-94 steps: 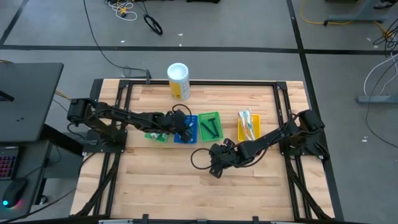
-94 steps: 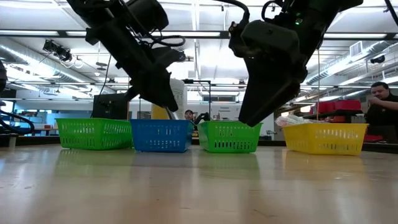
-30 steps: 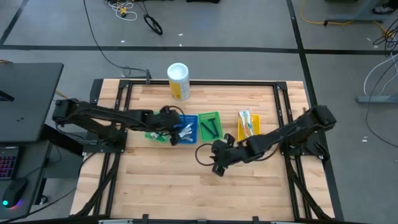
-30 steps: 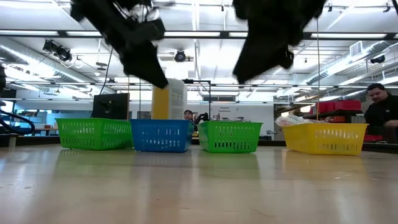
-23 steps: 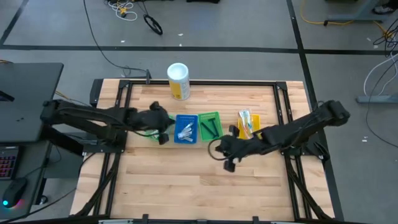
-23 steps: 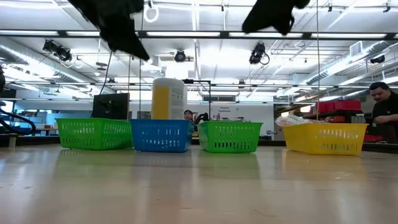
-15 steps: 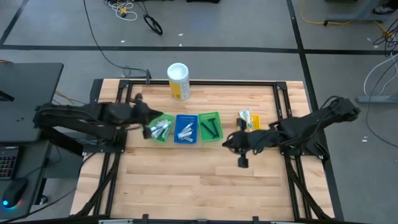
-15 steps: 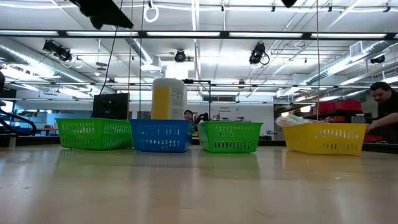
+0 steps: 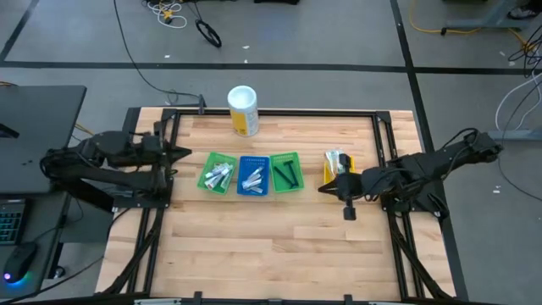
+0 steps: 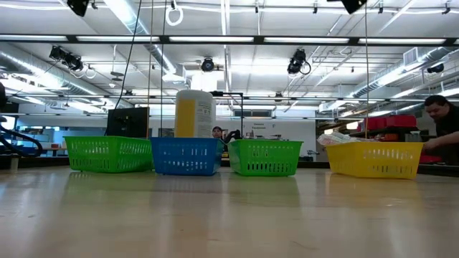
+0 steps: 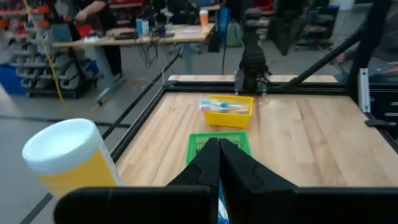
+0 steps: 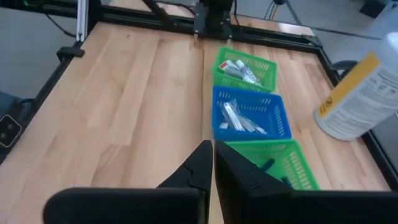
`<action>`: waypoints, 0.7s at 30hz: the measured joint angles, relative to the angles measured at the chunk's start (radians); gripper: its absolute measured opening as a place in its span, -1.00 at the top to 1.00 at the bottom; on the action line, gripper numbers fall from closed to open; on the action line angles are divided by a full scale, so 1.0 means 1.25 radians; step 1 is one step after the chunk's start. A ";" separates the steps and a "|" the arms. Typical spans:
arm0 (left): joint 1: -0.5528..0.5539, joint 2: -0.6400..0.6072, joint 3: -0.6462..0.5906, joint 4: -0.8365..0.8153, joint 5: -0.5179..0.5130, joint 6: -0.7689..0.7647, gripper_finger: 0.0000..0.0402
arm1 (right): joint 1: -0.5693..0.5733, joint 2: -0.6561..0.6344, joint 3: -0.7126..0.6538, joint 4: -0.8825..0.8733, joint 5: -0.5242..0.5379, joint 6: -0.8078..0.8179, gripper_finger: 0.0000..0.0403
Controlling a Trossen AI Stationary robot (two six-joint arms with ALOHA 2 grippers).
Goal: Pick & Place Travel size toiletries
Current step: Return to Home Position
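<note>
Both arms withdrawn from bins [image 9: 269, 176] toward table sides; left gripper [image 9: 181, 153], right gripper [image 9: 325, 188] fingers pressed together, empty; toiletries [image 9: 218, 176] binned, sorting apparently finished

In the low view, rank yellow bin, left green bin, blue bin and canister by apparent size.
1. yellow bin
2. left green bin
3. blue bin
The canister stands farther back, partly hidden: unranked.

No legible text or labels anywhere.
</note>
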 joint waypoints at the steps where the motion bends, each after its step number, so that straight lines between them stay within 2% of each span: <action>1: 0.000 -0.015 -0.007 -0.003 0.004 0.005 0.97 | 0.000 -0.021 -0.023 0.012 0.000 0.000 0.88; 7: 0.000 -0.130 -0.144 0.091 0.017 0.019 0.93 | -0.001 -0.182 -0.181 0.149 -0.001 -0.028 0.88; 13: 0.000 -0.239 -0.348 0.325 0.125 0.084 0.96 | -0.001 -0.370 -0.361 0.292 -0.024 -0.084 0.88; 17: 0.000 -0.284 -0.459 0.459 0.140 0.107 0.97 | -0.001 -0.491 -0.441 0.303 -0.026 -0.094 0.88; 21: 0.000 -0.316 -0.531 0.525 0.141 0.106 0.91 | -0.001 -0.602 -0.490 0.302 -0.084 -0.114 0.88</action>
